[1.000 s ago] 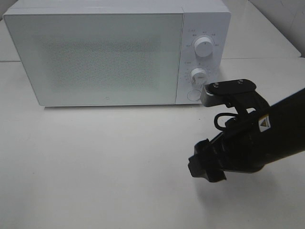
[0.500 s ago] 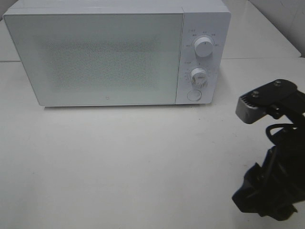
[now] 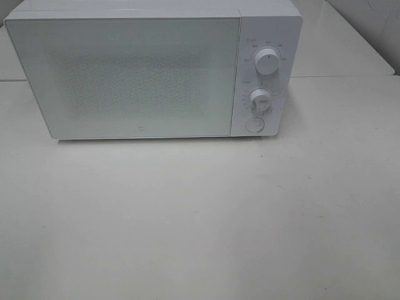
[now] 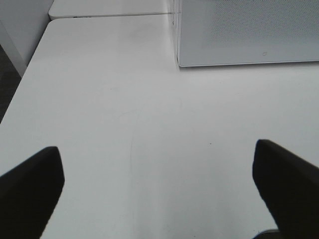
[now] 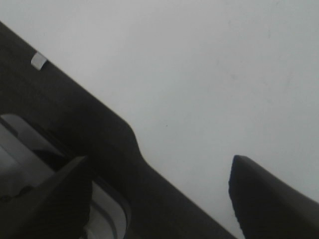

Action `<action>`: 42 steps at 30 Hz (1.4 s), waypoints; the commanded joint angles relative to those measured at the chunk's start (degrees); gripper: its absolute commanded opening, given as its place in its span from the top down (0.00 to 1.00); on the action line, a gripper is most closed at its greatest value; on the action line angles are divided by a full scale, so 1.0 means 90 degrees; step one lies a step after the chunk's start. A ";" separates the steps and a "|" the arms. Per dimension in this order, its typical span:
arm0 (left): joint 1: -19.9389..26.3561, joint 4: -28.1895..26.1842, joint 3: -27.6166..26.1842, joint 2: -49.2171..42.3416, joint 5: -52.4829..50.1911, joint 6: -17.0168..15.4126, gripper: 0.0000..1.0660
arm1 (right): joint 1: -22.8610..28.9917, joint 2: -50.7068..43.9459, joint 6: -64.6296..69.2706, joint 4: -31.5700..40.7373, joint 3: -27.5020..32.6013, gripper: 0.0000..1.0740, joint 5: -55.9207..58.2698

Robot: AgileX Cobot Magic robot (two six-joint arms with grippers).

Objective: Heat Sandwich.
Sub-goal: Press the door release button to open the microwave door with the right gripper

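The left claw (image 4: 157,152) gapes released above the worktop (image 4: 124,99), the shut microwave (image 4: 249,30) ahead of it. The right claw (image 5: 159,162) is released too, empty.

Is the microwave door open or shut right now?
Shut. The microwave door lies flush with the control panel, no gap along its edge; its frosted front hides the inside.

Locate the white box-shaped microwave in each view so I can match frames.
Exterior high: the white box-shaped microwave spans the upper part, door shut, knobs on its right.
Left wrist: only the door's lower corner shows, beyond the open left gripper.
Right wrist: not in it; mostly white table.
Shared landmark: the small mark low on the door, also in the left wrist view.
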 commanded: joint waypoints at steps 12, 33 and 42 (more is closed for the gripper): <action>-0.0013 -0.0057 0.0000 -0.0127 0.0006 -0.0006 0.08 | -0.0025 -0.2419 0.0197 -0.0166 0.0484 0.30 -0.0210; -0.0013 -0.0057 0.0000 -0.0127 0.0006 -0.0006 0.08 | -0.2566 -0.2419 0.0401 -0.0140 0.0630 0.30 -0.0452; -0.0013 -0.0057 0.0000 -0.0127 0.0006 -0.0006 0.08 | -0.3444 -0.2693 0.0395 -0.0140 0.0630 0.30 -0.0452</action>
